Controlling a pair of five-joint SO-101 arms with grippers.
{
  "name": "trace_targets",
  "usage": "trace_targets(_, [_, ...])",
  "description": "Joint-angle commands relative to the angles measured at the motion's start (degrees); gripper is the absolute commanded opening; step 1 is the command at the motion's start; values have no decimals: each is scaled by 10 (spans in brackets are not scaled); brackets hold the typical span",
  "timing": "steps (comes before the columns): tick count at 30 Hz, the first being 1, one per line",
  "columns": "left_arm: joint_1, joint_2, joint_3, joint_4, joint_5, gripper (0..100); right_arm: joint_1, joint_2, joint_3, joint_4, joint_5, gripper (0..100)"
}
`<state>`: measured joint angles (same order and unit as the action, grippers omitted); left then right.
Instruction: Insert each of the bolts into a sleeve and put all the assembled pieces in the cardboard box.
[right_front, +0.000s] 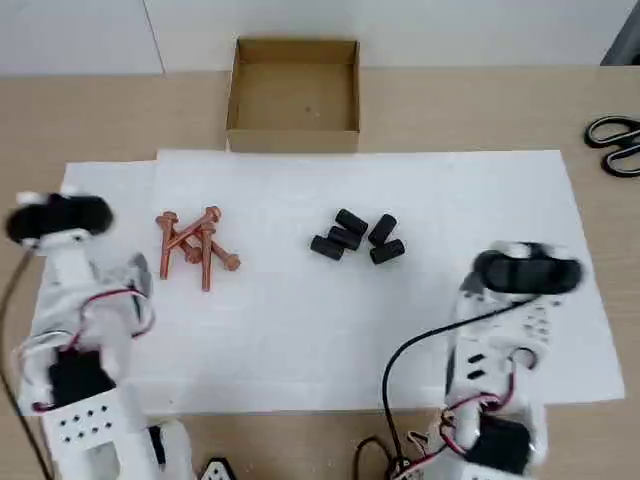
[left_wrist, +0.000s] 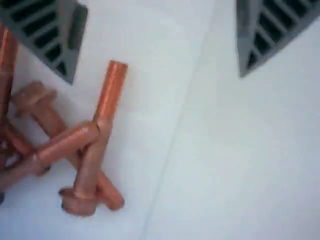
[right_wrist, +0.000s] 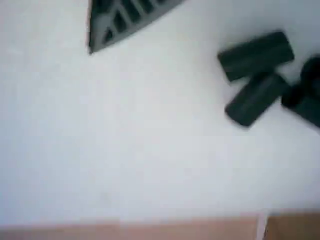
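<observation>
Table (right_front: 90, 110): light wood, with a white foam sheet (right_front: 400, 320) spread over the middle of the high view.
Cardboard box (right_front: 297, 138): at the top centre of the high view, just beyond the far edge of the sheet, open at the top, and nothing lies inside it.
Bolts (right_front: 195, 245): copper-coloured, in a loose heap on the sheet at the centre left of the high view. They lie crossed over each other. No bolt is in a sleeve.
Sleeves (right_front: 357, 238): five short black tubes lying on the sheet near the centre of the high view, close together, well apart from the bolts.
Left arm (right_front: 75, 300): in the lower left of the high view, near the heap of bolts.
Left gripper (left_wrist: 155, 70): its jaws stand wide apart and hold nothing. In the left wrist view the heap of bolts (left_wrist: 75, 150) lies beside one grey finger (left_wrist: 47, 35), not between the two.
Right arm (right_front: 510, 330): in the lower right of the high view.
Right gripper (right_wrist: 120, 20): above the bare sheet, near two sleeves (right_wrist: 255, 75) that touch each other. Whether it is open or closed I cannot tell.
Scissors (right_front: 615, 143): on the bare table at the right edge of the high view.
</observation>
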<state>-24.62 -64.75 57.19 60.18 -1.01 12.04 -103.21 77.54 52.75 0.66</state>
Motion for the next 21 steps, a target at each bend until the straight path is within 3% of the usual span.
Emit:
trace_targets(1, [-2, -4, -138, 66, -7, 203, 33, -7, -142, 1, 5, 151])
trace_targets(8, [-1, 24, -304, 191, -15, 203, 37, -1, -305, -11, -17, 151])
trace_targets(15, [-1, 211, -437, 312, -23, 203, 37, 162, -428, -5, -67, 151])
trace_targets(21, [-1, 290, -477, 345, -23, 203, 33, 420, -630, 168, -158, 151])
